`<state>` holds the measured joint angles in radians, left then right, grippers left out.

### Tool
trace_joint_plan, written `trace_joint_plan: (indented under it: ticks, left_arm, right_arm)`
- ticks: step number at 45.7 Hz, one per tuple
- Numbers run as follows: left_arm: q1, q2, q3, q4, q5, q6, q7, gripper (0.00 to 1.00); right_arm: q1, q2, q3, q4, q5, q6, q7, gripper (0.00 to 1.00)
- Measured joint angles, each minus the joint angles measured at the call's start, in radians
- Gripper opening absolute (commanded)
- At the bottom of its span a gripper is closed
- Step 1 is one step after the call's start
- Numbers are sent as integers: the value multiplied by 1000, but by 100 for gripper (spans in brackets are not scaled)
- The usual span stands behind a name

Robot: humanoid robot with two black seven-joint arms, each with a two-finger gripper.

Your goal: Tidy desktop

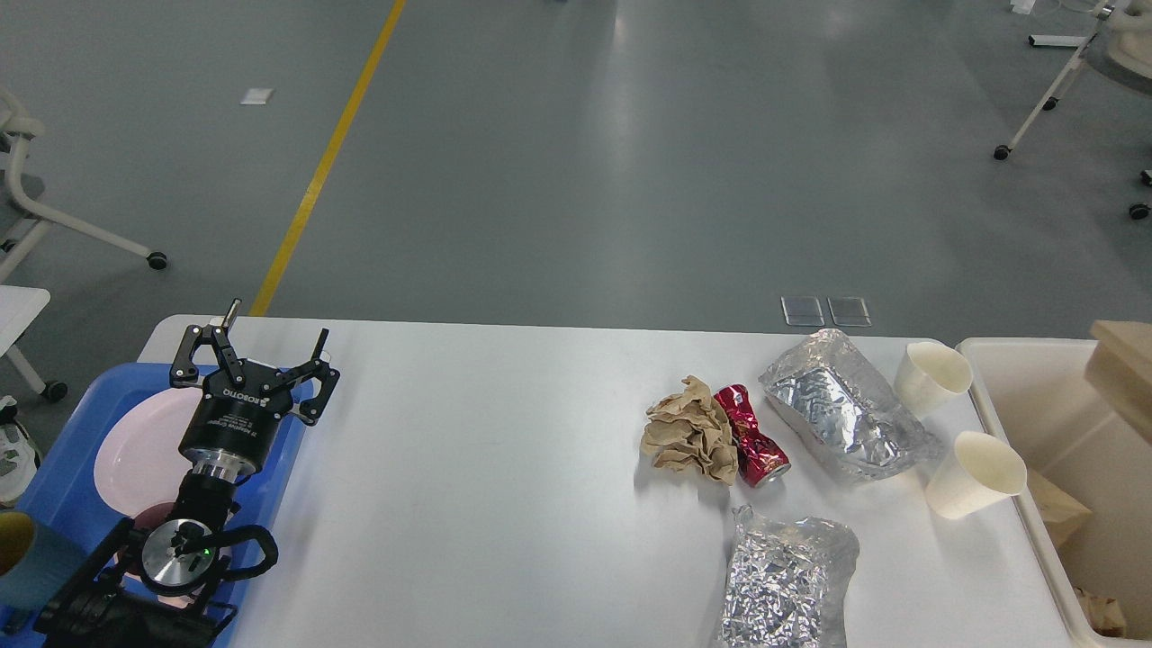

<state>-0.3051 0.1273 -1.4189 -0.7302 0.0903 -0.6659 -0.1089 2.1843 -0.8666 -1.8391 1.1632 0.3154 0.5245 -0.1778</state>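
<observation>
The white worktop (504, 468) stretches from a blue tray (63, 490) to a cream bin (1035, 432), its litter heaped beside the bin: two foil bags (841, 418), crumpled brown paper (688, 441), two paper cups (972, 472) and a crushed red can (751, 436). The left gripper (261, 360), jaws spread and empty, hovers over the tray, well apart from the litter. The right gripper is out of view, though that side lies nearer.

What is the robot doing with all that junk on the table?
It's tidying the desktop. Right now its left tool hangs open and empty above the blue tray, which holds a pink plate. On the right side of the desktop, trash waits: a crumpled brown paper, a crushed red can, two foil bags and two paper cups, next to the cream bin. The right tool is not in view.
</observation>
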Motion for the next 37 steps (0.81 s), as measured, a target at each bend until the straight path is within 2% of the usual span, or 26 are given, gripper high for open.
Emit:
trace_joint_plan:
  ticks: [7,14,23,37]
  left_arm:
    - [0,0,0,0,0,0,0,96]
    - [0,0,0,0,0,0,0,96]
    - [0,0,0,0,1,0,0,96]
    - [0,0,0,0,1,0,0,97]
  right_arm:
    - [-235,-11,147,-45,0,-242,1,0]
    - [-546,-3,355,-184,-1,-381,2,0]
    - [-989,70,648,-490,-8,-430,2,0]
    - [-1523,342,887,-1071,-7,-436,0,0]
